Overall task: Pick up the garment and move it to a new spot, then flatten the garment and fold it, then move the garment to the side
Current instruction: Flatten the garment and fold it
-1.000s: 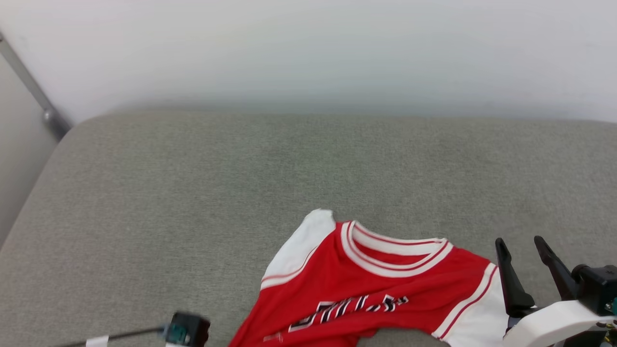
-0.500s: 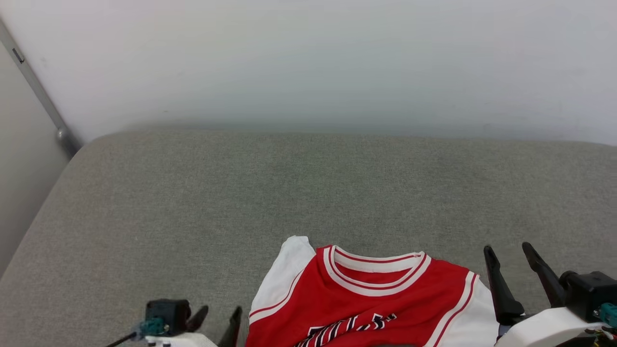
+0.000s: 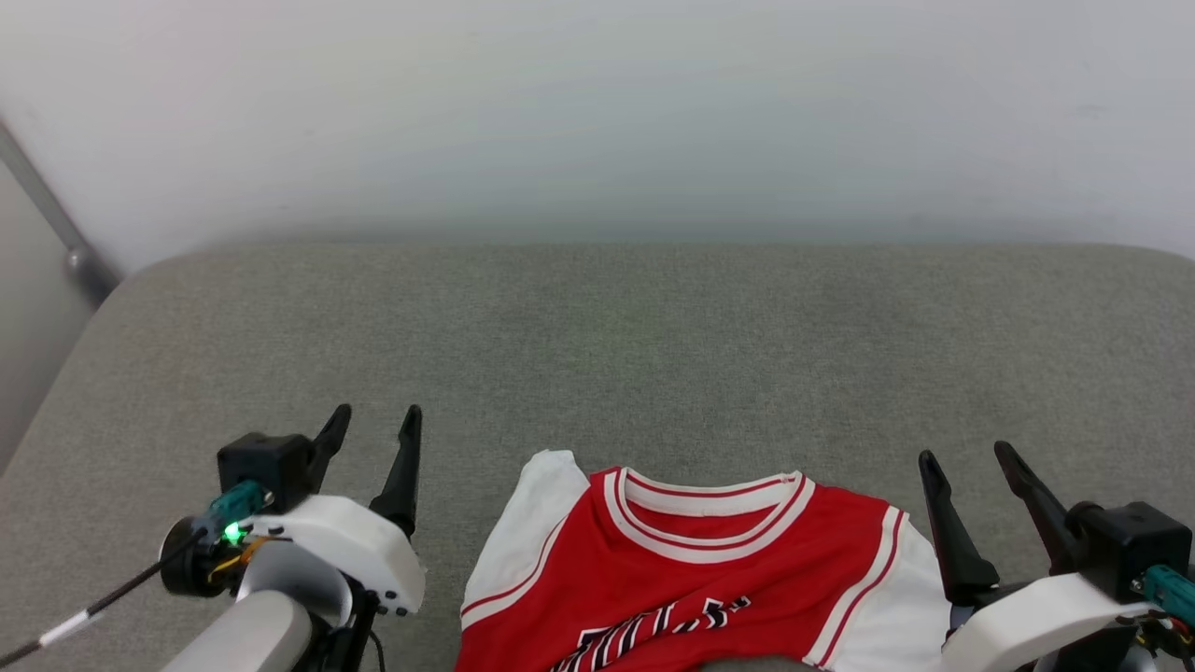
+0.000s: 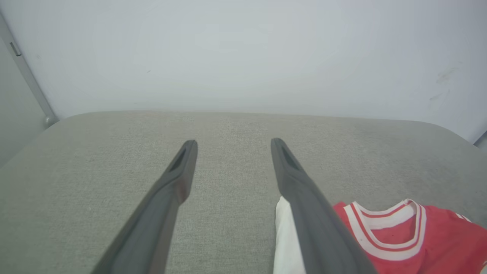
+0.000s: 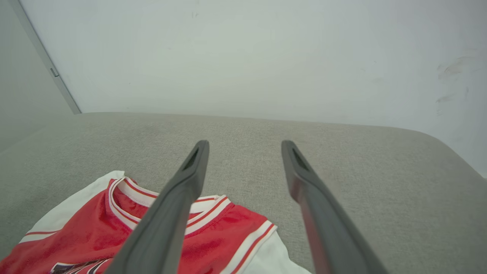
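The garment (image 3: 691,569), a red jersey with white sleeves, striped collar and black lettering, lies face up on the grey cushion (image 3: 597,345), collar toward the wall, its lower part cut off by the head view's bottom edge. My left gripper (image 3: 372,422) stands open to the left of its white sleeve, holding nothing. My right gripper (image 3: 966,457) is open just right of the other sleeve. The left wrist view has the garment (image 4: 388,239) at lower right, behind the right finger (image 4: 304,198). In the right wrist view the garment (image 5: 95,236) lies lower left.
A pale wall (image 3: 597,112) rises behind the cushion. A grey metal strip (image 3: 56,233) runs down the wall at the far left, by the cushion's left edge. Bare cushion stretches beyond the collar and to both sides.
My left gripper has opened and risen into view beside the left sleeve. The camera shifted, so the jersey sits lower in the picture. The right gripper stays open.
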